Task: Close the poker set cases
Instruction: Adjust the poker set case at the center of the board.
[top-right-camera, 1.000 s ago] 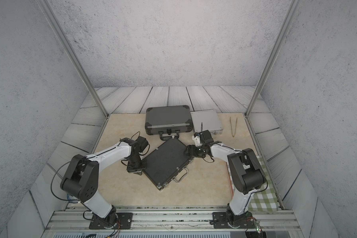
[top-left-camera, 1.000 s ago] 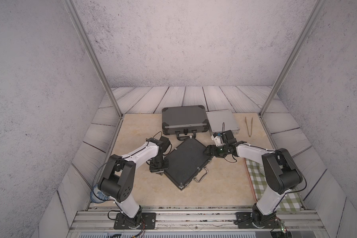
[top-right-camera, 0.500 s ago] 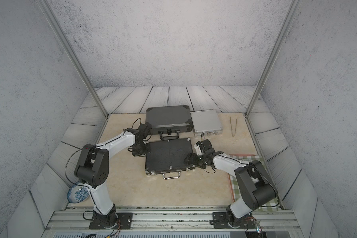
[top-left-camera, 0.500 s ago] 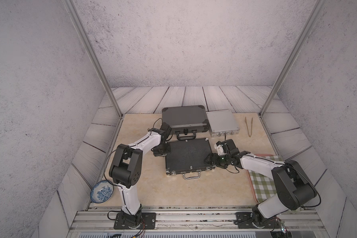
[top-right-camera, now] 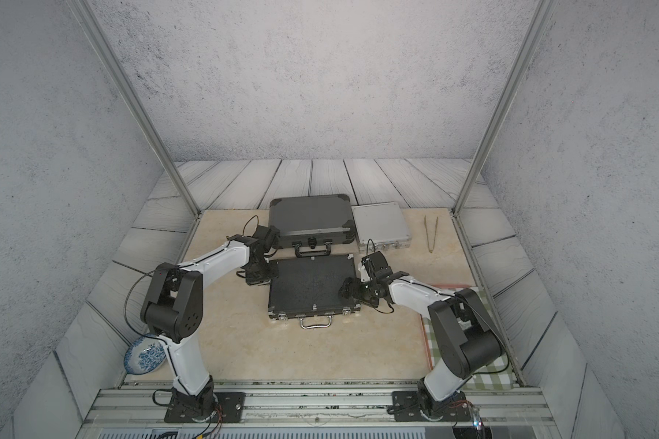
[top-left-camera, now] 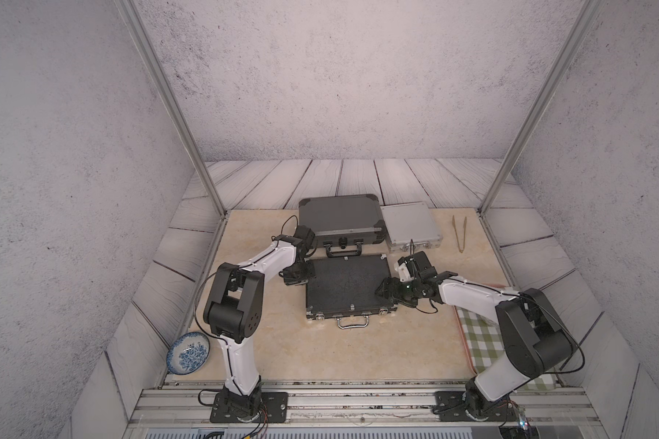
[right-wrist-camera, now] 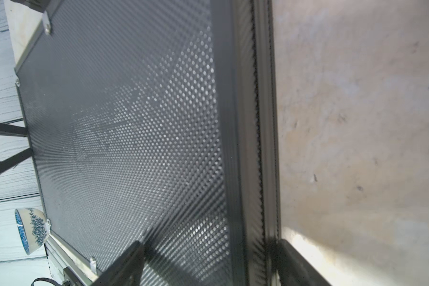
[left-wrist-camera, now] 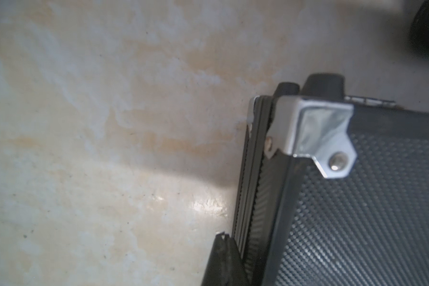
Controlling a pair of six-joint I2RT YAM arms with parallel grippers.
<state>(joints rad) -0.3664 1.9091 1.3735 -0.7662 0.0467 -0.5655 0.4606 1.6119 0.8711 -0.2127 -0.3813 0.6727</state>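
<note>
You've swung the flat black case [top-left-camera: 347, 283] from diagonal to square, just in front of the dark-grey case [top-left-camera: 337, 216]. Left gripper [top-left-camera: 300, 274] is pinched shut against its left side, and right gripper [top-left-camera: 384, 290] gapes wide over the right edge. Lid looks down, so latches next, I'd guess.

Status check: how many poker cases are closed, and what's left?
Done: the dark-grey case and silver case lie lids down at the back. In hand: the black case, lid down too; right gripper straddles its edge, jaws open, left gripper shut beside its corner. Left: latches, too small to judge.
</note>
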